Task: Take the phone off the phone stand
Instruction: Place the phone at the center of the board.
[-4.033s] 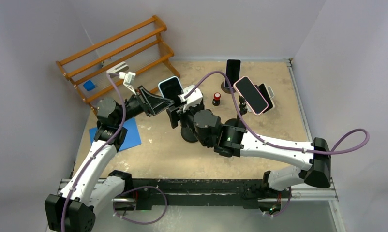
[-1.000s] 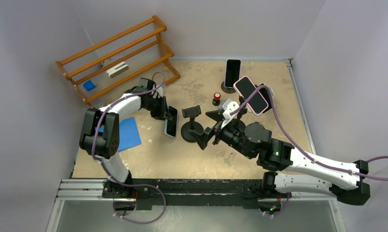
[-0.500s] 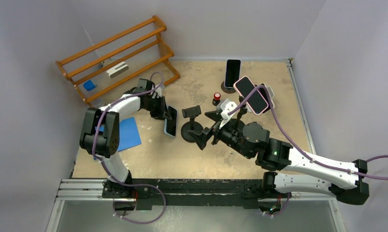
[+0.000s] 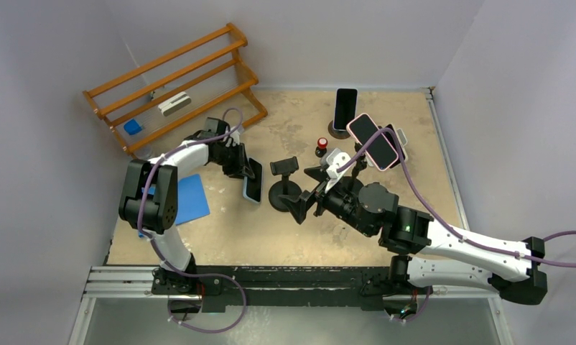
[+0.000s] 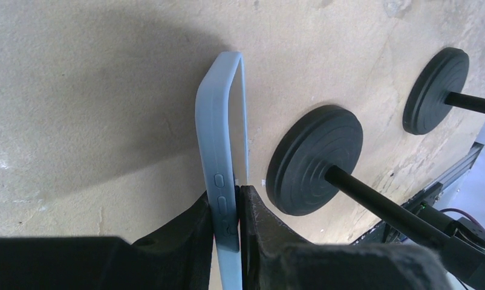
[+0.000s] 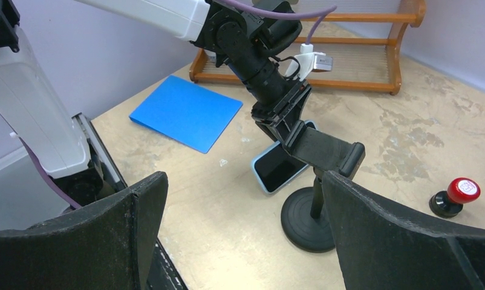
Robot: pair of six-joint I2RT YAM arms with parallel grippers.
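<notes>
The light-blue-cased phone (image 4: 254, 181) is out of its stand, its lower end at the table left of the empty black phone stand (image 4: 284, 188). My left gripper (image 4: 243, 167) is shut on the phone's upper part. In the left wrist view the fingers pinch the phone's blue edge (image 5: 219, 157) with its far end on the sand-coloured table, beside the stand's round base (image 5: 313, 160). My right gripper (image 4: 308, 200) is open and empty, just right of the stand. The right wrist view shows the stand's empty clamp (image 6: 323, 151) and the phone (image 6: 280, 166) behind it.
A blue sheet (image 4: 186, 199) lies left of the phone. A wooden rack (image 4: 174, 86) stands at the back left. Two other phones on stands (image 4: 345, 108) (image 4: 372, 141) and a red-capped stamp (image 4: 321, 146) are at the back right.
Four seconds ago both grippers were at the phone on the stand. Since then the left arm carried the phone down to the left and the right gripper drew back. Almost nothing moved in the last second.
</notes>
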